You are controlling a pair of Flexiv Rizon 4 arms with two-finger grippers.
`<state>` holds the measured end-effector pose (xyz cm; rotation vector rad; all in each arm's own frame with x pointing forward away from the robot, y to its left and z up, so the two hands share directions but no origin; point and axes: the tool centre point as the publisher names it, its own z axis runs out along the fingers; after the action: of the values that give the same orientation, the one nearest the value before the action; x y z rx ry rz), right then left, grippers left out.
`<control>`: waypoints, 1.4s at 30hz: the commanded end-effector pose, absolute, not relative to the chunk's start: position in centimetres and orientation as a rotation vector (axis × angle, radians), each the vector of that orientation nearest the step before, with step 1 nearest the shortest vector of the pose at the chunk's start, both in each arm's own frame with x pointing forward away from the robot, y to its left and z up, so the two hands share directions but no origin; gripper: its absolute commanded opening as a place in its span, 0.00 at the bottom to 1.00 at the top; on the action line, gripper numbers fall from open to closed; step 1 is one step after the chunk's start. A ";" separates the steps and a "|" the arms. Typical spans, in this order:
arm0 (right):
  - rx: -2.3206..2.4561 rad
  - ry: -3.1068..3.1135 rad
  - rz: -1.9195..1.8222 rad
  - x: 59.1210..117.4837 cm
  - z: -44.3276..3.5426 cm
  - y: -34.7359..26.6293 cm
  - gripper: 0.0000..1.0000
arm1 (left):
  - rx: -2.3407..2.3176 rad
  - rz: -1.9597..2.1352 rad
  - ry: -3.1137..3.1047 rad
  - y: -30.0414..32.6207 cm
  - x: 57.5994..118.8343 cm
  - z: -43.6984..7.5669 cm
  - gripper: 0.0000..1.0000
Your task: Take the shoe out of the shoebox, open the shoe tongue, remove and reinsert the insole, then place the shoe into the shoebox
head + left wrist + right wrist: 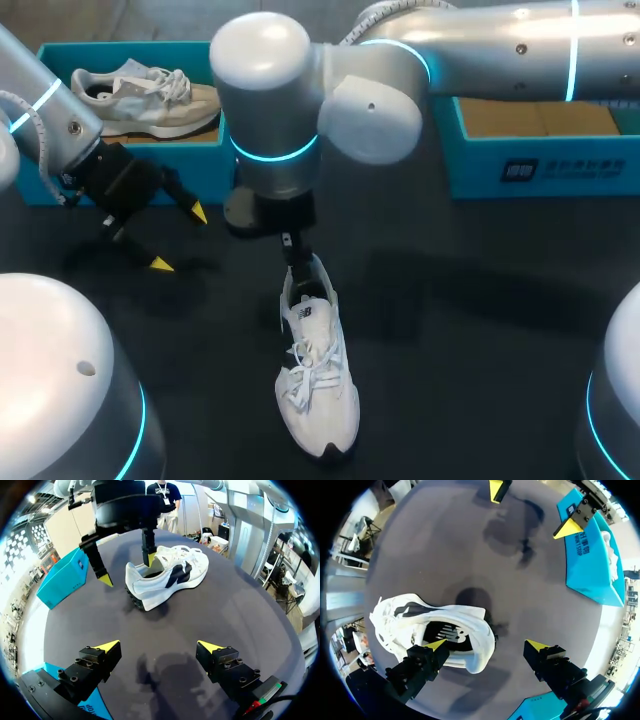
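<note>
A white shoe (318,370) lies on the dark table, toe towards me and heel away. My right gripper (292,252) hangs over the heel, mostly hidden under its own wrist. In the right wrist view the right gripper (487,645) is open astride the heel wall of the shoe (420,625), one finger over the shoe's opening and the other outside. My left gripper (180,238) is open and empty to the left, near the teal shoebox (60,50). From the left gripper (159,647), the shoe (170,575) lies ahead on its sole with the right gripper (127,570) at its heel.
A second pale shoe (150,95) lies inside the shoebox at the back left. Another teal box part (540,165) with a brown inside stands at the back right. The right arm's wrist (300,90) hangs above the table's middle.
</note>
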<state>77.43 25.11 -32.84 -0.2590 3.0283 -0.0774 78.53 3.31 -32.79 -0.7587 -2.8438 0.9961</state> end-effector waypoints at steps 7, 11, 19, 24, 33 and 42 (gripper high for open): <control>-0.303 3.046 -0.067 78.1 -34.8 25.2 1.00 | -0.760 0.990 -2.842 3.3 78.6 -32.8 1.00; -0.308 3.050 -0.058 78.1 -35.4 25.1 1.00 | -0.760 0.990 -2.842 3.3 78.6 -32.8 1.00; -0.309 3.065 -0.049 78.6 -36.8 25.0 1.00 | -0.760 0.990 -2.842 3.3 78.6 -32.8 1.00; -0.297 3.071 -0.040 78.7 -37.6 24.8 1.00 | -0.760 0.990 -2.842 3.3 78.6 -32.8 1.00; -0.281 3.103 -0.048 78.9 -38.9 24.4 1.00 | -0.760 0.990 -2.842 3.3 78.6 -32.8 1.00; -0.269 3.136 -0.056 79.5 -39.8 24.0 1.00 | -0.760 0.990 -2.842 3.3 78.6 -32.8 1.00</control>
<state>79.00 23.94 -39.36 -0.2647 3.1251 -0.0587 78.53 3.31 -32.79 -0.7587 -2.8439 0.9961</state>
